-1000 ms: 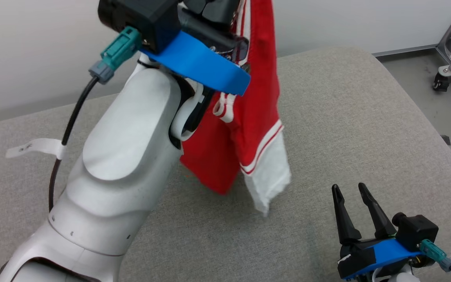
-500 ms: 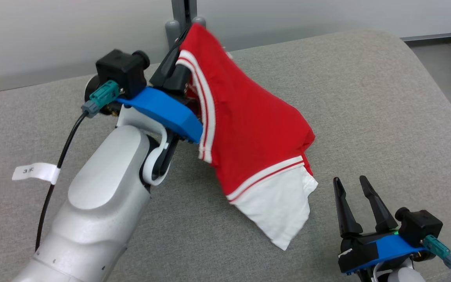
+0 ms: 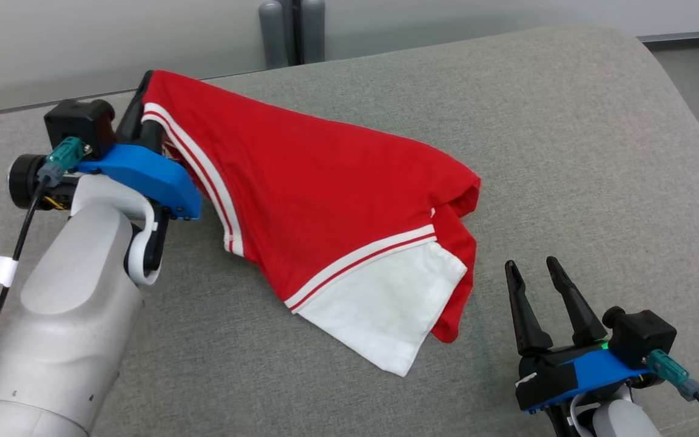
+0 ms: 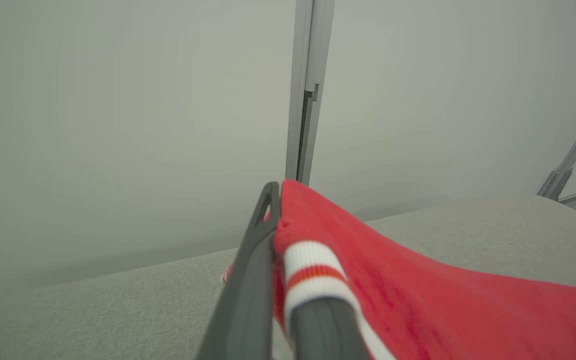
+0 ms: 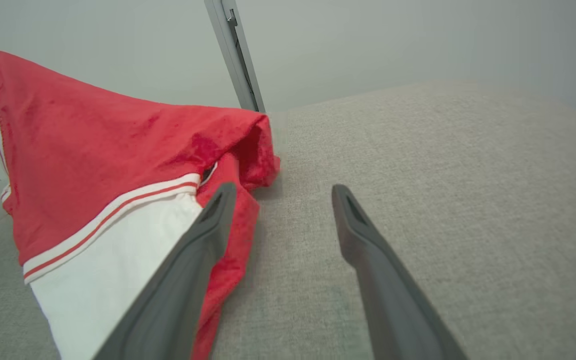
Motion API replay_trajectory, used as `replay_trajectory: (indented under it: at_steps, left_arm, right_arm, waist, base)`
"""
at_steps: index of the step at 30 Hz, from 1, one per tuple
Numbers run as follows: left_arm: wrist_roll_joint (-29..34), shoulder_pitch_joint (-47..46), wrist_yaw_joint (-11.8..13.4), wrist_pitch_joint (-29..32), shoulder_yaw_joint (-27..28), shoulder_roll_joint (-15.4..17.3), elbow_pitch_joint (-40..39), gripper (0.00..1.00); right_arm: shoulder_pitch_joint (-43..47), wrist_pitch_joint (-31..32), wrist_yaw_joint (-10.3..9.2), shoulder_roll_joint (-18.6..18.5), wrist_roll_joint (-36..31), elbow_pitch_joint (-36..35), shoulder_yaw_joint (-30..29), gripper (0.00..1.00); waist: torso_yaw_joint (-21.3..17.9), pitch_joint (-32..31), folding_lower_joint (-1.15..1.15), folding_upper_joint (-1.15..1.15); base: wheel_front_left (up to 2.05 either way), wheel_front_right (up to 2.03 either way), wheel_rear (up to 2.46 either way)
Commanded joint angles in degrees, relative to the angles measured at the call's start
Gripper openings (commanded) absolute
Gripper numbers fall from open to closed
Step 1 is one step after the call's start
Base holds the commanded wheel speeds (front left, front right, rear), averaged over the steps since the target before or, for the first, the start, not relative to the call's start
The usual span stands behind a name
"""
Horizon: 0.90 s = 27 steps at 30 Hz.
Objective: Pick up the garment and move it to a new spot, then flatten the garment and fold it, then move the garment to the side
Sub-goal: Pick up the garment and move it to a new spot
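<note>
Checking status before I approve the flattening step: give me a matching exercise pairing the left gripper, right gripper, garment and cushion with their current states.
1. left gripper
2. right gripper
3. garment
4. cushion

A. open, holding nothing
B. grey, lying under the cloth
C. shut on a striped edge
D. red and white, one end lifted, the rest lying down

Pairs: 1-C, 2-A, 3-D, 4-B

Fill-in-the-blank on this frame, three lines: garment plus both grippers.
1. The left gripper is ____ on the red garment.
2. The right gripper holds nothing; its fingers stand ____.
3. The garment's panel lying on the grey fabric surface, below the stripes, is ____.
Missing: shut; open; white.
</note>
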Motion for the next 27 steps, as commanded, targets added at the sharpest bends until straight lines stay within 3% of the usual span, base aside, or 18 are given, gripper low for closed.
replay_trajectory:
  at_steps: [1,2,3,9,15,24,27]
  left_arm:
    - [0.39,-1.18,0.49,-0.51,0.26,0.43,1.73,0.21]
    - [0.49,-1.32,0.39,-0.49,0.17,0.62,2.77,0.82]
    - [0.35,-1.37,0.11,-0.14,0.13,0.75,4.14,1.00]
    - [-1.87,1.10,-2.24,1.10,-0.04,-1.53,10.12,1.00]
    - [-2.76,6.24,-3.29,0.75,-1.25,-4.24,12.97,1.00]
    - [-3.21,15.53,-3.13,-1.06,-2.39,-8.63,6.28,1.00]
    - [-3.78,18.48,-3.70,0.82,-4.09,-10.17,3.20,1.00]
  right_arm:
    - [-0.45,-0.21,0.01,-0.17,0.07,0.25,0.11,1.00]
    - [-0.49,-0.21,0.01,-0.16,0.07,0.29,0.19,1.00]
    - [-0.54,-0.21,0.01,-0.16,0.12,0.34,0.29,1.00]
    - [-0.21,-0.21,0.01,-0.16,0.04,1.00,-0.54,1.00]
    - [1.39,-0.21,0.01,-0.16,-0.93,0.78,-1.58,1.00]
    - [2.99,-0.21,0.01,-0.17,-0.99,0.69,-2.19,1.00]
    - [3.18,-0.21,0.01,-0.16,-0.76,0.63,-2.01,1.00]
  waist:
    - [-0.66,0.04,0.00,0.00]
    - [-0.96,0.07,0.00,0.00]
    - [-1.31,0.04,0.00,0.00]
    - [-1.37,-1.01,0.00,0.00]
    - [1.24,-3.31,0.00,0.00]
    - [5.07,-5.88,0.00,0.00]
    - [5.41,-6.24,0.00,0.00]
  base:
    - [0.00,0.00,0.00]
    - [0.00,0.00,0.00]
    - [0.00,0.00,0.00]
    - [0.00,0.00,0.00]
    - [0.00,0.00,0.00]
    - [0.00,0.00,0.00]
    - [0.00,0.00,0.00]
